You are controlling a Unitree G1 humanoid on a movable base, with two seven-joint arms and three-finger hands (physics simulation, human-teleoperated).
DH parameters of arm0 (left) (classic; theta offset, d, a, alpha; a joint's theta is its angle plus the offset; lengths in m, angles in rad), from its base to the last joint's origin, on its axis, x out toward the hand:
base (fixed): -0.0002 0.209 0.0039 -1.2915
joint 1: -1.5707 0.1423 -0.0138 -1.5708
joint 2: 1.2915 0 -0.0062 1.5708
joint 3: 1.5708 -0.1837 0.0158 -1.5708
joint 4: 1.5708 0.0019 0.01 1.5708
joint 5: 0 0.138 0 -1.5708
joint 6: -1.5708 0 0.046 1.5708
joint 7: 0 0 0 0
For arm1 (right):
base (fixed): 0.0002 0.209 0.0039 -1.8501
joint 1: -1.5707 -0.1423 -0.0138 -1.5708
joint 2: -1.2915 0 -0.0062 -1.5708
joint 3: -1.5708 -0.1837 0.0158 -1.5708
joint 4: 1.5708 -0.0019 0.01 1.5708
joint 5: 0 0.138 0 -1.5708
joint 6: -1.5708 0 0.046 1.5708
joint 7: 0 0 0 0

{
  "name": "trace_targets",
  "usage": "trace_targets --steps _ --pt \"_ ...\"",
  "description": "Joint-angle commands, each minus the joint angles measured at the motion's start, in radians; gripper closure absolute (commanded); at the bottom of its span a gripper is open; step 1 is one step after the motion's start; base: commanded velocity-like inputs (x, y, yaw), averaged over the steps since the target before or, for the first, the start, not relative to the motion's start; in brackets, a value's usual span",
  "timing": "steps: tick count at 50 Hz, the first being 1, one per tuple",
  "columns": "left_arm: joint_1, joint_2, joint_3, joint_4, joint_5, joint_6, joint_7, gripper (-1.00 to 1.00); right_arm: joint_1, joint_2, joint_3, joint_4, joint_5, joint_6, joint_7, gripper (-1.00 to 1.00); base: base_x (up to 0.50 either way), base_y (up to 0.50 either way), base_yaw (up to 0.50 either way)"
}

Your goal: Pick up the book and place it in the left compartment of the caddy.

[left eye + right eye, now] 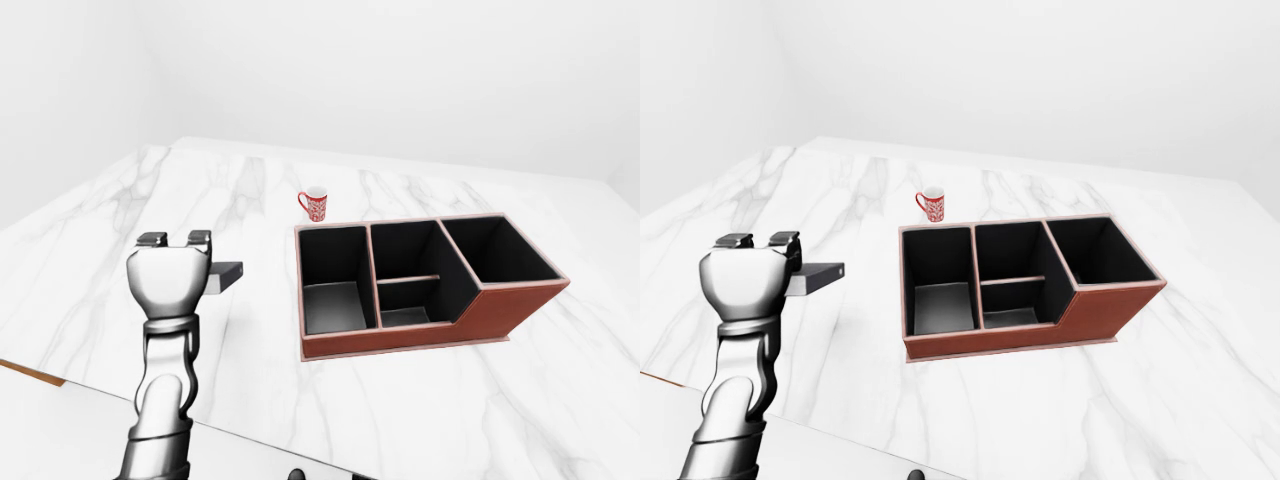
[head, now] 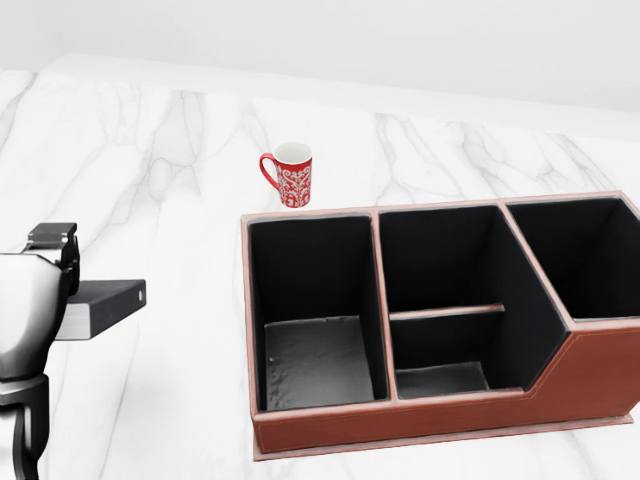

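My left hand (image 1: 178, 262) is shut on a dark book with white page edges (image 2: 105, 304), held flat above the marble counter to the left of the caddy. The book's free end sticks out to the right of the fist (image 1: 228, 275). The brown leather caddy (image 2: 420, 420) has black-lined compartments; its left compartment (image 2: 315, 310) is open on top and holds nothing. A clear gap separates the book from the caddy's left wall. My right hand does not show in any view.
A red and white patterned mug (image 2: 290, 175) stands on the counter just above the caddy's left corner in the head view. The marble counter (image 1: 120, 220) stretches wide to the left; its near edge (image 1: 60, 380) runs along the bottom left.
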Motion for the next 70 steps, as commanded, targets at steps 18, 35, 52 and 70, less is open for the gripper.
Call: trace_targets --steps 18,35,52,70 --pt "0.114 -0.156 -0.102 -0.421 0.11 0.0 -0.172 1.0 0.002 0.004 0.001 -0.004 -0.001 0.0 0.005 -1.0 0.0 0.0 0.0" --pt "0.16 -0.224 -0.211 -0.618 0.189 0.0 -0.282 1.0 0.001 -0.001 -0.006 -0.007 0.005 0.0 0.002 -1.0 0.0 0.0 0.0" --pt "0.154 -0.27 -0.322 -0.67 0.272 -0.006 -0.342 1.0 0.005 -0.003 -0.013 -0.018 0.016 0.0 -0.002 -1.0 0.0 0.0 0.0" --pt "0.125 -0.282 -0.501 -0.753 0.388 0.0 -0.457 1.0 0.0 -0.003 -0.007 -0.007 0.011 0.0 -0.003 -1.0 0.0 0.0 0.0"
